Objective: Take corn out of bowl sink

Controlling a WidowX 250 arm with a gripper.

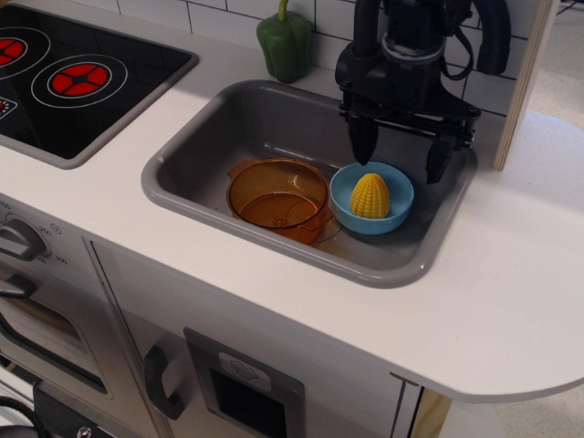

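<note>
Corn (370,195) sits upright in the bowl (344,203), right end of the sink (187,182). Your hand (399,153) hovers above it, spread wide, empty. Probably light, hard, slick plastic (tapered): pinch low, across the fat base.

**Open gripper above corn in bowl**

Grey sink (274,114) set into white counter (511,301), toward the back edge. Inside, at the right end: blue bowl (345,203) holding yellow corn (370,195), standing point up. Just left of it, touching or nearly so: amber pot (278,196). Black gripper (399,152) above the bowl's back rim, fingers spread wide, one tip behind the corn, the other off to its right, clear of it. Green pepper (284,41) at the back edge. Black stovetop (64,78) in the back left corner.
</note>
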